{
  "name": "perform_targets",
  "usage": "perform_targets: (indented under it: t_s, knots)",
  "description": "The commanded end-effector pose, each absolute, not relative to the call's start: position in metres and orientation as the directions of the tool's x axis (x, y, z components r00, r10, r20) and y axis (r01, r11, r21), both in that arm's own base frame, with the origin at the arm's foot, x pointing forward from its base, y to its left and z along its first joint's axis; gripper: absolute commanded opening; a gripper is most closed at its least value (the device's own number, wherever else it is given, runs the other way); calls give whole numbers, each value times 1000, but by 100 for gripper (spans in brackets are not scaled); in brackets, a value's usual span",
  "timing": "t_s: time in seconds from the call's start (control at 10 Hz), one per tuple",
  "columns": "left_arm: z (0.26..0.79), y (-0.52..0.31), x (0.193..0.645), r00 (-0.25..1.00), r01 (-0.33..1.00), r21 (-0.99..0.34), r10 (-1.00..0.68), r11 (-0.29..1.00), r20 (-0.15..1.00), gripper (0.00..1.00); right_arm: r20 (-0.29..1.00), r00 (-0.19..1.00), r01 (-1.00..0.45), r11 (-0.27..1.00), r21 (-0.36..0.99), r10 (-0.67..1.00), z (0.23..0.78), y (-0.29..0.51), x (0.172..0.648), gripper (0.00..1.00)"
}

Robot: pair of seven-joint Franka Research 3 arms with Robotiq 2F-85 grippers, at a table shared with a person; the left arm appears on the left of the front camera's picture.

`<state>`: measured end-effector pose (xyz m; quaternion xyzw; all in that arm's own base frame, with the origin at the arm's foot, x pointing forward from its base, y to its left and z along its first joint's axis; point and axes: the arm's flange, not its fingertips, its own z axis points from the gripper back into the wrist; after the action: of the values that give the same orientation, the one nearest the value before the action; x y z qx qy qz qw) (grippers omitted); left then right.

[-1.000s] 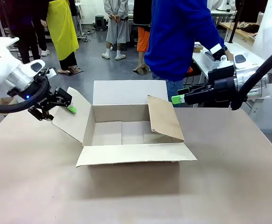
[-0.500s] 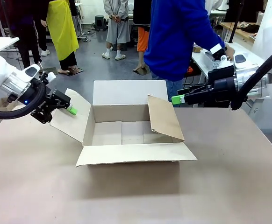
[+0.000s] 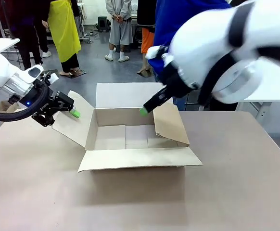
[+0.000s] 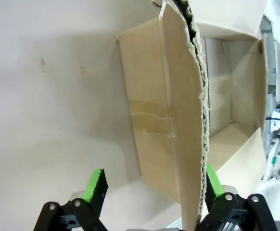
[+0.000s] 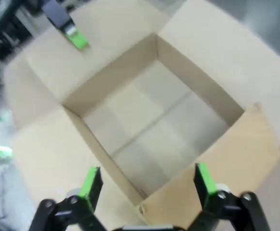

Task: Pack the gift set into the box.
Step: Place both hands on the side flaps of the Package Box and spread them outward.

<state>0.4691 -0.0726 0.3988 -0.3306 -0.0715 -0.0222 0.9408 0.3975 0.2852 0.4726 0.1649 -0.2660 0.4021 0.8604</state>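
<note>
Released left gripper [image 3: 72, 113] straddles the left flap [image 3: 75, 126] of the carton [image 3: 130, 159], likely to splay it; right gripper [image 3: 144, 111] hovers released above it.

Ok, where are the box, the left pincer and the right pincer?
box [image 3: 140, 159], front view, on its near flap.
left pincer [image 4: 154, 180], left wrist view, midway between fingertips.
right pincer [image 5: 147, 185], right wrist view, midway between fingertips.

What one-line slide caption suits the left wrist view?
Open left gripper straddling one side flap of the brown corrugated cardboard carton on the beige table.
</note>
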Motion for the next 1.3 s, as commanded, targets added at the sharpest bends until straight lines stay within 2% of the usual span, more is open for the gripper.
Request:
perform_targets:
  t_s: [0.0, 0.1, 0.2, 0.3, 0.4, 0.6, 0.7, 1.0, 1.1, 1.2]
  knots:
    - [402, -72, 467, 990, 84, -610, 3, 788, 141, 100, 287, 672, -705, 708, -35, 683, 503, 323, 413, 100]
    - [402, -72, 467, 990, 84, -610, 3, 788, 141, 100, 496, 548, -795, 604, 58, 673, 507, 288, 420, 100]
    - [402, -72, 467, 990, 84, -610, 3, 788, 141, 100, 483, 585, -744, 668, 1, 651, 460, 294, 398, 100]
    - [402, -72, 467, 990, 84, -610, 3, 788, 141, 100, 441, 591, -740, 672, -39, 676, 466, 296, 402, 100]
    - [402, -72, 467, 990, 84, -610, 3, 788, 141, 100, 328, 626, -713, 690, -125, 707, 462, 314, 399, 100]
    - [402, -72, 467, 990, 84, -610, 3, 788, 141, 100, 224, 717, -622, 751, -222, 660, 465, 342, 400, 100]
    - [402, -72, 467, 990, 84, -610, 3, 788, 141, 100, 167, 761, -592, 776, -218, 627, 462, 352, 406, 100]
    - [402, -72, 467, 990, 84, -610, 3, 788, 141, 100, 144, 905, -363, 902, -234, 401, 432, 375, 430, 100]
    - [402, -72, 467, 990, 84, -610, 3, 788, 141, 100, 181, 941, -241, 941, -238, 286, 425, 376, 439, 100]
    - [402, -72, 467, 990, 84, -610, 3, 788, 141, 100, 230, 959, -94, 950, -299, 167, 422, 376, 446, 100]
